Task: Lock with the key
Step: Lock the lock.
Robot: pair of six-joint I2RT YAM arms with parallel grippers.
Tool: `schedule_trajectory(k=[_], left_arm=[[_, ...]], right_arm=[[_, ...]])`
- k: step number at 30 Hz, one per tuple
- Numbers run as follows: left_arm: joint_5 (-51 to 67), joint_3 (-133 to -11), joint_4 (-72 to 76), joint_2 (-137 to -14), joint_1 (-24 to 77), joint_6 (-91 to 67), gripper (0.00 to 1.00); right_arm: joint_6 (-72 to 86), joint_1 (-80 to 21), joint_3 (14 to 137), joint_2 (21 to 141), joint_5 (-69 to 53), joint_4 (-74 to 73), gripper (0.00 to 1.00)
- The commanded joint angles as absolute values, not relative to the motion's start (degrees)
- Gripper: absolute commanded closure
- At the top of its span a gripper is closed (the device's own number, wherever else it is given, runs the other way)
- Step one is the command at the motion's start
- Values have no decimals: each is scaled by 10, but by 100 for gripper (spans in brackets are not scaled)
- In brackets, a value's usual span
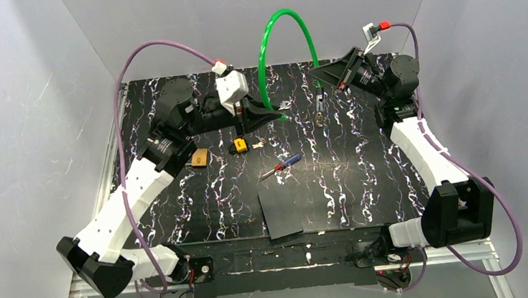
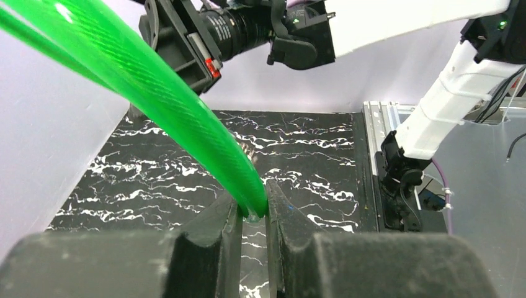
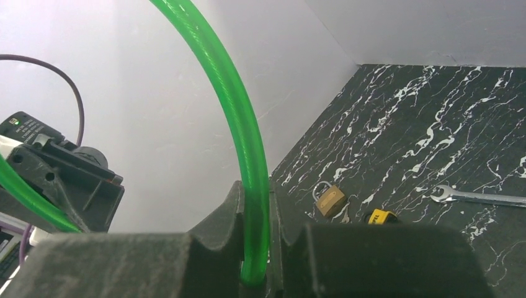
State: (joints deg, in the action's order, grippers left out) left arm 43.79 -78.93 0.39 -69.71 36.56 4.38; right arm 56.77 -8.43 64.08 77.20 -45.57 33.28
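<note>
- Left claw (image 2: 253, 202) is pinching one end of the translucent green plastic hose (image 2: 167, 93), jaws narrow.
- Right claw (image 3: 255, 205) is clamping the hose's other end.
- Tiny silvery key is lying on the black marbled bench (image 1: 364, 176), near the square brass padlock (image 1: 201, 157), untouched.

A tiny key (image 1: 245, 145) lies flat on the black marbled desk (image 1: 364, 176), left of centre. A chunky yellow-and-black tape measure sits on its left. A brass padlock (image 1: 201, 157) lies near on its left, not touching it.
</note>
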Motion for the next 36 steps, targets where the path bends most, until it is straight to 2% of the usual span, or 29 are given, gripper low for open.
schedule_trajectory(k=[1, 9, 20, 36], left_arm=[[414, -850, 37, -732, 395, 92, 100], [371, -913, 18, -789, 450, 135, 100], [307, -959, 4, -847, 481, 164, 100], [284, -992, -14, -892, 496, 177, 100]], right_arm=[[578, -97, 624, 750, -431, 362, 99], [468, -114, 658, 751, -384, 222, 99], [403, -125, 695, 742, -341, 122, 99], [392, -133, 700, 736, -340, 106, 99]])
